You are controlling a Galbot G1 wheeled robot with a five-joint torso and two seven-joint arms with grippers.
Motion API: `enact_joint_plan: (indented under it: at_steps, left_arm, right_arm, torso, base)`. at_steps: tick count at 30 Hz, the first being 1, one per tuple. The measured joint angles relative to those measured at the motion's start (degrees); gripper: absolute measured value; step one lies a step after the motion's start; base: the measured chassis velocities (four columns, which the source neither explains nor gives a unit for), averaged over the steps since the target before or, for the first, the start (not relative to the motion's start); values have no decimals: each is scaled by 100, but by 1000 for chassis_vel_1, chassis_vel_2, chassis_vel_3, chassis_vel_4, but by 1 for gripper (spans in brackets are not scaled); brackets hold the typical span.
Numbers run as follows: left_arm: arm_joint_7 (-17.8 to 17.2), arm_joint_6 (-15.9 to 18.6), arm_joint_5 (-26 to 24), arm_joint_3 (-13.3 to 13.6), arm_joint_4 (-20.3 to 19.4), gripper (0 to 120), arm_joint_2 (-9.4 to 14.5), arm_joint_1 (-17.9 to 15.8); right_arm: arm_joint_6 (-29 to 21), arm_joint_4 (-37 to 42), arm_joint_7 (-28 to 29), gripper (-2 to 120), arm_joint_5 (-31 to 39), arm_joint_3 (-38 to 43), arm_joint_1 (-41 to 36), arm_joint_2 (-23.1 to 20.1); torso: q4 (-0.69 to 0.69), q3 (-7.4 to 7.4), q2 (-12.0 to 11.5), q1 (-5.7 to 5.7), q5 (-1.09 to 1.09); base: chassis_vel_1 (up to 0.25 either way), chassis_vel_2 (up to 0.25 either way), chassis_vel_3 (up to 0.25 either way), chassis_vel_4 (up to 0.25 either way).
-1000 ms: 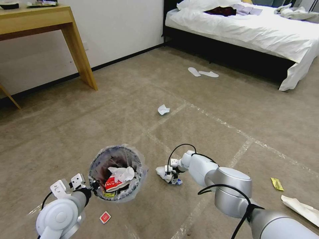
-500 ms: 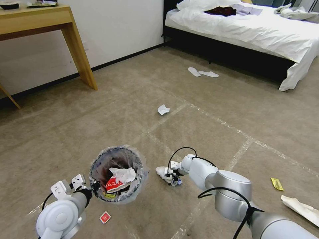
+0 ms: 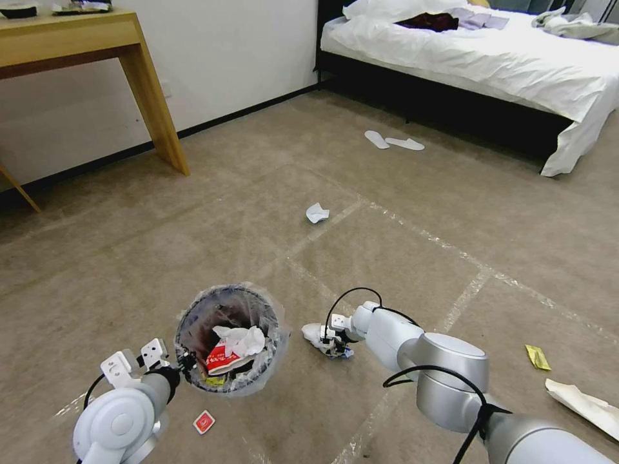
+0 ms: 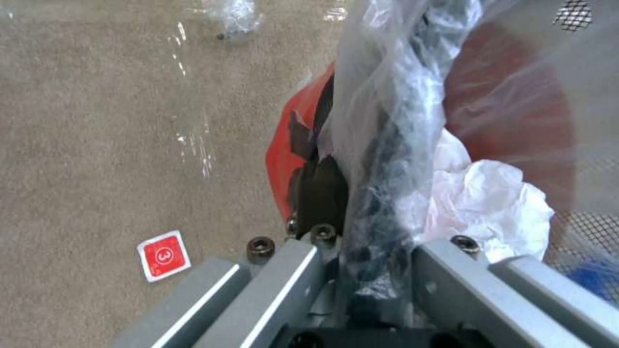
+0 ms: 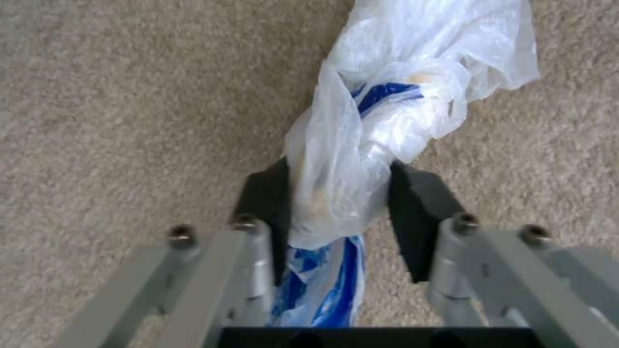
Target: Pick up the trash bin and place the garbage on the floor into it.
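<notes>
The trash bin [image 3: 193, 316], round and lined with crinkly clear plastic, hangs just above the floor [image 3: 161, 258] at the lower left. My left gripper [image 3: 185, 362] is shut on its near rim [image 4: 377, 193], liner pinched between the fingers [image 4: 293, 263]. Inside lie a white tissue [image 3: 240, 338] and a crushed red-white cup [image 3: 221, 358]. Right of the bin, a crumpled white plastic bag with blue print [image 3: 314, 335] lies on the carpet as garbage. My right gripper [image 3: 333, 343] is down on it, pads [image 5: 268, 208] squeezing the bag [image 5: 361, 145].
More litter lies around: a white tissue [image 3: 316, 212] farther ahead, a yellow wrapper [image 3: 537, 356] and pale paper [image 3: 583, 403] at the right, a red card [image 3: 204, 422] near my left arm. White slippers [image 3: 393, 142] lie before the bed [image 3: 516, 71]. A wooden table [image 3: 151, 103] stands at the left.
The right arm has sunk slightly and edged left onto the plastic bag. The bin and left gripper have barely moved.
</notes>
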Motion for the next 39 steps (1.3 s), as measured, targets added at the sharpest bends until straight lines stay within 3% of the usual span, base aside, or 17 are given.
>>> enact_joint_plan:
  at_steps: [8, 15, 19, 21, 23, 24, 25, 27, 28, 30, 31, 33, 37, 39]
  left_arm:
    - [5, -2, 9, 25, 76, 0, 16, -41]
    - [-15, -13, -24, 14, 79, 0, 54, -48]
    - [-23, -14, -30, 40, 113, 0, 77, -47]
    - [-25, -14, -34, 87, 167, 0, 93, -73]
    - [-25, -14, -37, 99, 174, 0, 100, -79]
    - [-25, -14, -63, 141, 196, 0, 137, -117]
    - [-25, -14, -63, 141, 196, 0, 137, -117]
    - [-32, -14, -123, 199, 249, 0, 207, -214]
    - [-32, -14, -123, 199, 249, 0, 207, -214]
    - [-33, -15, -149, 200, 286, 0, 246, -254]
    - [-33, -15, -149, 200, 286, 0, 246, -254]
    - [-63, -14, -210, 198, 286, 0, 251, -251]
    - [-80, 0, -216, 198, 265, 0, 251, -230]
    - [-86, 3, -226, 197, 250, 0, 245, -210]
  right_arm:
    - [94, 73, -85, 1, 107, 245, 56, -12]
    - [185, 323, -183, 0, 370, 551, 214, -248]
    - [334, 704, -178, 0, 446, 1059, 437, -608]
    - [472, 1385, -130, 0, 687, 1633, 598, -1101]
    - [498, 1503, -127, 0, 753, 1725, 612, -1170]
    - [654, 2072, -124, 0, 1121, 2227, 652, -1461]
    - [654, 2072, -124, 0, 1121, 2227, 652, -1461]
    - [999, 3096, -135, 0, 2106, 2896, 629, -1964]
    - [999, 3096, -135, 0, 2106, 2896, 629, -1964]
    - [1511, 3534, -282, 0, 2844, 3236, 609, -2210]
    - [1511, 3534, -282, 0, 2844, 3236, 609, -2210]
    - [1959, 4024, -553, 0, 3598, 3703, 604, -2446]
    - [1922, 4737, -553, 0, 4211, 3940, 481, -2803]
    - [1764, 5792, -563, 0, 4791, 4109, 207, -3280]
  torso:
    - [1, 0, 0, 0, 0]
    - [0, 1, 0, 0, 1]
    - [1, 1, 0, 0, 1]
    - [0, 1, 0, 1, 1]
    - [-2, 1, 0, 1, 0]
    - [-1, 1, 0, 2, 1]
    - [-1, 1, 0, 2, 1]
    - [3, 0, 0, 2, 1]
    - [3, 0, 0, 2, 1]
    - [-3, 0, 0, 2, 1]
    - [-3, 0, 0, 2, 1]
    - [3, 1, 0, 2, 2]
    - [1, 0, 0, 1, -1]
    - [-5, 0, 0, 1, 1]
  base:
    - [0, 0, 0, 0]
    - [0, 0, 0, 0]
    - [0, 0, 0, 0]
    - [0, 0, 0, 0]
    - [0, 0, 0, 0]
    - [0, 0, 0, 0]
    - [0, 0, 0, 0]
    - [0, 0, 0, 0]
    - [0, 0, 0, 0]
    - [0, 0, 0, 0]
    - [0, 0, 0, 0]
    - [0, 0, 0, 0]
    - [0, 0, 0, 0]
    - [0, 0, 0, 0]
